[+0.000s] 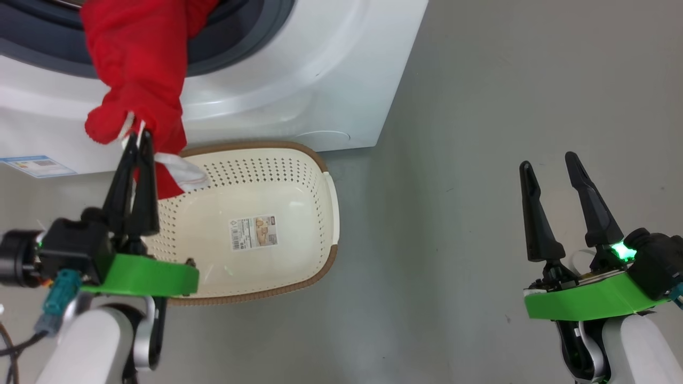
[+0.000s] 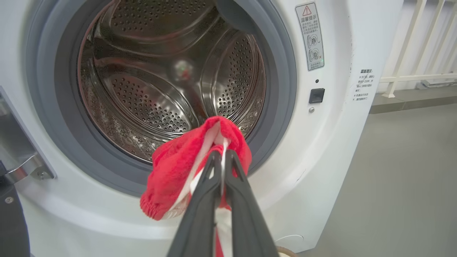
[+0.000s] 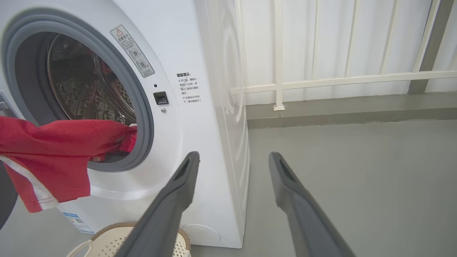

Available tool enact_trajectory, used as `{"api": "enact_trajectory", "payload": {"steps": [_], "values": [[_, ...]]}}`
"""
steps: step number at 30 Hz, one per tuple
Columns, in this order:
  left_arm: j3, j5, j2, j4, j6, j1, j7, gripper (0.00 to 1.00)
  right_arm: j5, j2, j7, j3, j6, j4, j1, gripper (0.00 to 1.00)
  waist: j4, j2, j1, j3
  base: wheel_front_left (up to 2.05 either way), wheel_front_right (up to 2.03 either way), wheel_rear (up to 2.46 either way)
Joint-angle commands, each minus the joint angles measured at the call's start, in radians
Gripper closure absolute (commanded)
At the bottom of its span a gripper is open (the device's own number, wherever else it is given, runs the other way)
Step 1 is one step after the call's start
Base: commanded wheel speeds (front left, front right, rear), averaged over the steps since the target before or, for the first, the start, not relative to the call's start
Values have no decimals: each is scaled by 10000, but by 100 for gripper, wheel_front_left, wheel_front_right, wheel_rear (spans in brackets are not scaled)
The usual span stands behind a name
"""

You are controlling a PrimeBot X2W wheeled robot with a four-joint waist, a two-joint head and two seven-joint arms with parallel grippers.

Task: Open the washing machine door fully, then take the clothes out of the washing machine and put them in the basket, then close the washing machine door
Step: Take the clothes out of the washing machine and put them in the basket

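The left gripper (image 1: 137, 140), its two dark fingers pinched together on a soft red garment with white trim (image 1: 139, 64), holds cloth that trails from the mouth of the big white front-loading washing machine (image 1: 320, 69) down to the far left corner of the cream perforated plastic basket with a brown rim (image 1: 320, 160); I would draw the tail clear of the grey rubber ring (image 2: 46, 117), then carry it over the basket's middle before release, lest it drape the rim; the right gripper (image 1: 548, 161) hangs spread, empty, well apart.

Red clothes (image 1: 139, 69) with white trim; white washing machine (image 1: 320, 69), grey ring (image 2: 46, 107), perforated steel drum (image 2: 142, 89); cream perforated basket (image 1: 299, 181), brown woven rim (image 1: 251, 145).
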Motion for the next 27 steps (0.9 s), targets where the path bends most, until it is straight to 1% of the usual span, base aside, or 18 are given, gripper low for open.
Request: {"api": "enact_trajectory", "payload": {"steps": [1, 8, 16, 22, 27], "values": [[278, 1, 219, -417, 84, 142, 32, 100, -149, -95, -63, 147, 62, -276, 201, 0, 55, 0, 0, -49, 0, 0, 0], [-47, -22, 59, -1222, 206, 759, 246, 100, -169, -95, -63, 70, 62, -322, 249, 0, 188, 0, 0, -129, 0, 0, 0], [-504, -198, -240, -1422, 195, 1300, 406, 100, -176, -95, -63, 34, 62, -344, 309, 0, 336, 0, 0, -322, 0, 0, 0], [-892, -459, -450, -1288, 43, 1701, 643, 100, -197, -95, -63, -39, 62, -407, 416, 0, 334, 0, 0, -418, 0, 0, 0], [-1005, -639, -587, -738, -66, 1746, 620, 100, -198, -95, -63, -31, 62, -461, 449, 0, 310, 0, 0, -356, 0, 0, 0]]}}
